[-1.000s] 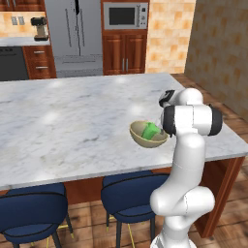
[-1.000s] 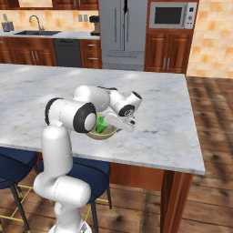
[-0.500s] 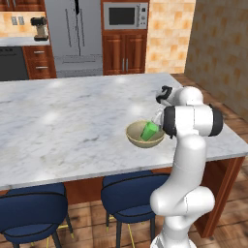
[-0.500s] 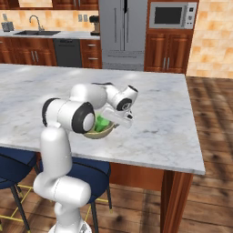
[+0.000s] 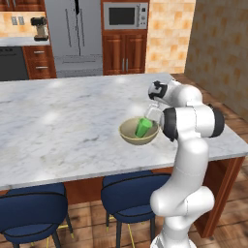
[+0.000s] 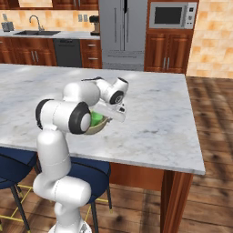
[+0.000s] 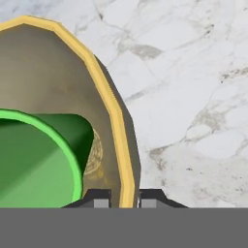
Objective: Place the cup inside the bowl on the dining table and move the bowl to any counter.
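Observation:
The tan bowl (image 5: 131,135) is held above the right front of the marble dining table (image 5: 58,121), and the green cup (image 5: 143,127) lies tilted inside it. My gripper (image 5: 154,114) is at the bowl's right rim, shut on it. In the hand view the yellow rim (image 7: 116,121) runs down between the two fingertips of the gripper (image 7: 126,199), with the cup (image 7: 34,164) to its left inside the bowl (image 7: 53,77). In the right base view my arm covers most of the bowl (image 6: 101,126) and the cup (image 6: 96,118); the gripper (image 6: 116,116) is at the rim.
Blue stools (image 5: 131,193) stand under the table's near edge. A wall counter (image 6: 41,32) with a sink runs at the back left, beside the fridge (image 6: 123,27). A coffee machine (image 5: 38,28) stands on the counter. Wood floor lies to the right of the table.
The gripper and the bowl with the cup in it have shifted a little to the left along the table. The grip on the rim is unchanged.

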### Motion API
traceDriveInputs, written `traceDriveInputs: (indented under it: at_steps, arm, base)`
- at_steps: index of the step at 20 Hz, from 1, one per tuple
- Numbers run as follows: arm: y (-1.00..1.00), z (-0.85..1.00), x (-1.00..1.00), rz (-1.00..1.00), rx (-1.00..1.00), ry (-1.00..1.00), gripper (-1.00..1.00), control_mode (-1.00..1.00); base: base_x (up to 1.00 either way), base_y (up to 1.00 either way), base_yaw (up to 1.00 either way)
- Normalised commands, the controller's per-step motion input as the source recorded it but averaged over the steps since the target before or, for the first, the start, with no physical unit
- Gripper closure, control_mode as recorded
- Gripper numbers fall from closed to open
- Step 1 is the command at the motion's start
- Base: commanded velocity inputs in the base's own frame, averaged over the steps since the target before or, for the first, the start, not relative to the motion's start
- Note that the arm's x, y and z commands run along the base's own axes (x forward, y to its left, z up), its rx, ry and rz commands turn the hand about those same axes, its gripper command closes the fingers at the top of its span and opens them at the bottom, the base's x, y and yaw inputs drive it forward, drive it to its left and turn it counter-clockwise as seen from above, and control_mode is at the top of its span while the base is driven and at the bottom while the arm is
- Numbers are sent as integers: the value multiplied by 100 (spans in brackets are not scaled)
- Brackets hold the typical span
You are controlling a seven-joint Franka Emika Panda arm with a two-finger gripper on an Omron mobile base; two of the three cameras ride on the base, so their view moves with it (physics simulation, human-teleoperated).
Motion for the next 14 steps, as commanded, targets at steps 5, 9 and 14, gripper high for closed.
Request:
traceDriveInputs:
  at_steps: [5,9,14]
  arm:
    - [12,23,-4,0,0,0,100,-100]
    - [11,37,-15,0,1,-4,100,-100]
    - [11,34,-15,0,2,-6,100,-100]
  base:
    - [0,0,0]
    - [0,0,0]
    - [0,0,0]
